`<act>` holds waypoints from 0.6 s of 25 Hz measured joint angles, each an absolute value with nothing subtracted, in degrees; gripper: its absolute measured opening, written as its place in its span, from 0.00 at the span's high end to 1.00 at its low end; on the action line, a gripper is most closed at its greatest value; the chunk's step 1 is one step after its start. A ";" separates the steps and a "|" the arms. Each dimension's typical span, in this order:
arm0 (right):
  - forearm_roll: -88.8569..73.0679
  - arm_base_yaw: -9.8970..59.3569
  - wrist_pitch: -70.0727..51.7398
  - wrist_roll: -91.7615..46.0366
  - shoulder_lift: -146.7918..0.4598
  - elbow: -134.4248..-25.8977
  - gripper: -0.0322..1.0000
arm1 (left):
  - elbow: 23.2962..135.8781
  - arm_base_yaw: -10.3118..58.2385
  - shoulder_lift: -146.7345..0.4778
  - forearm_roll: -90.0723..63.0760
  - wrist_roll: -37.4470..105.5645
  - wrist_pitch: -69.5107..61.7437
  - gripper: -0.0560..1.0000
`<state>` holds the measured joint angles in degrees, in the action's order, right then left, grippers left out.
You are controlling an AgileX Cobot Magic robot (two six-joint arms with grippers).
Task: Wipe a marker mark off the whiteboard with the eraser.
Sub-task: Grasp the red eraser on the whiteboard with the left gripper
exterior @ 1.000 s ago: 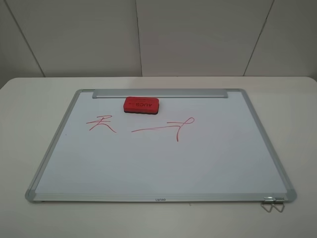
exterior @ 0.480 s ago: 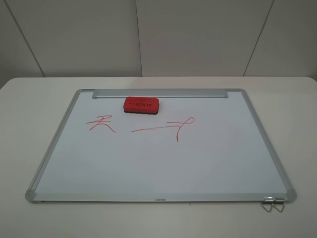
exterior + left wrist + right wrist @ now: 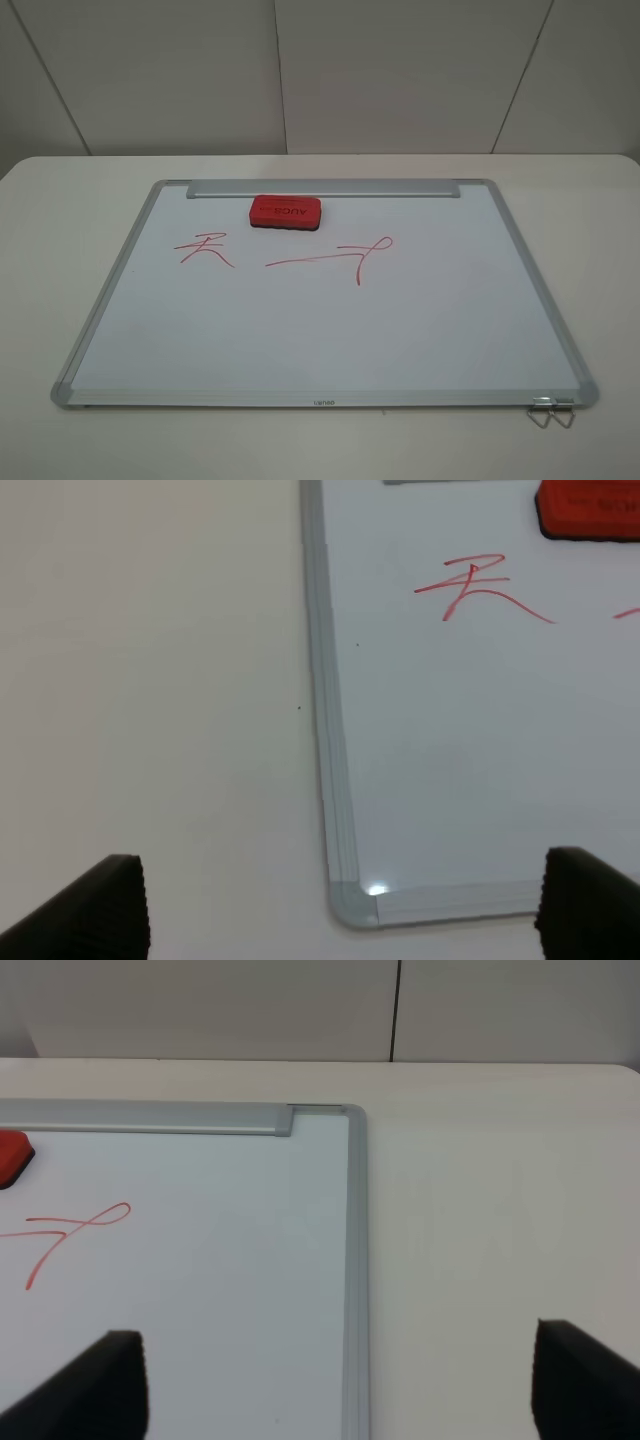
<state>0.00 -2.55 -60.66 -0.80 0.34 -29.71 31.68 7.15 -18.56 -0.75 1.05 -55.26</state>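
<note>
- The eraser (image 3: 285, 211) looks light: a firm block on a soft felt sole. I'd pinch it across its short width, lettering up.
- It lies well ahead of my left hand (image 3: 340, 908), at the far edge of the whiteboard (image 3: 100, 300). The marker mark (image 3: 203, 250) sits between the two, near the eraser.
- My left hand and my right hand (image 3: 338, 1385) are both spread wide, holding nothing.
- Compared with a second ago, nothing on the board has shifted.
</note>
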 joint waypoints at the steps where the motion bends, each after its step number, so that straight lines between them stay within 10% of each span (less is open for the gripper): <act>1: 0.00 -2.55 -60.66 -0.80 0.34 -29.71 0.30 | 32.42 7.47 -21.70 -0.92 2.17 -53.14 0.21; 15: 0.00 -2.55 -60.66 -0.80 0.34 -29.71 0.30 | 62.24 7.59 -81.74 -14.73 34.18 -43.77 0.21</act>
<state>0.00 -2.55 -60.66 -0.80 0.34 -29.71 62.24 7.59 -81.74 -14.73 34.18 -43.77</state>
